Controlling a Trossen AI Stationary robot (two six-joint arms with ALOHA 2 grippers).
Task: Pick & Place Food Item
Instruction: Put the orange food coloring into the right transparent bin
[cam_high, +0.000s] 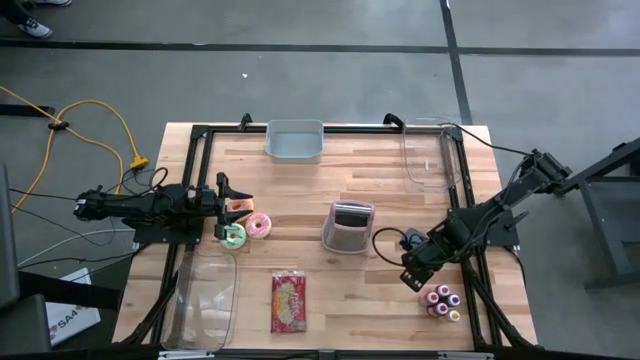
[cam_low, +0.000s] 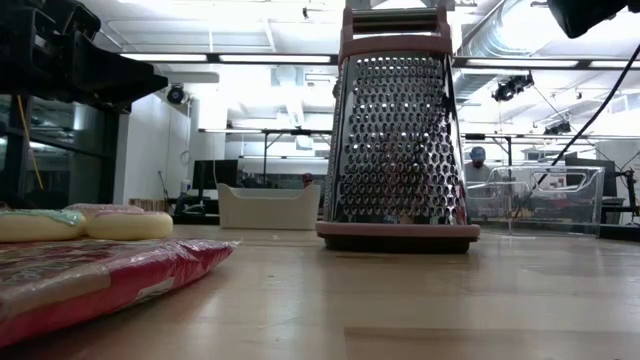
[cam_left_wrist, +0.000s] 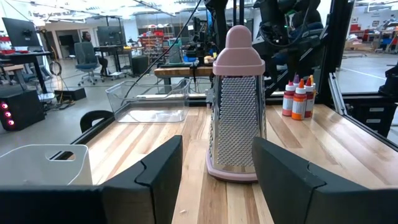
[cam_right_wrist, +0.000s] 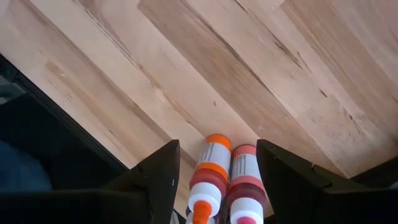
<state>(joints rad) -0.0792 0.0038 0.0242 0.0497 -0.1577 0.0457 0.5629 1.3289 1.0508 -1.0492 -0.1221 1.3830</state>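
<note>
Sitting on the left side of the table, three donuts lie touching each other, among them the pink-frosted donut and, just beside it toward the table's near edge, the green-frosted donut. My left tool hangs right over them with its fingers partly open and nothing between them. Through that wrist's view I look straight past the gap at the pink box grater, standing upright near the middle of the table. In the low view the donuts show as pale rounds at the left, behind the red snack packet, which lies flat close to the near edge.

Just below the donuts, at the near left corner, sits a clear bin, nothing in it. A grey tub rests at the far edge, and a second clear bin sits at the far right.

My right tool hovers over on the right side, well apart from the donuts, angled down just beside a cluster of small sauce bottles. Its fingers are parted and gripping nothing; the orange-capped bottle and red-capped bottle show in the gap beneath them.
</note>
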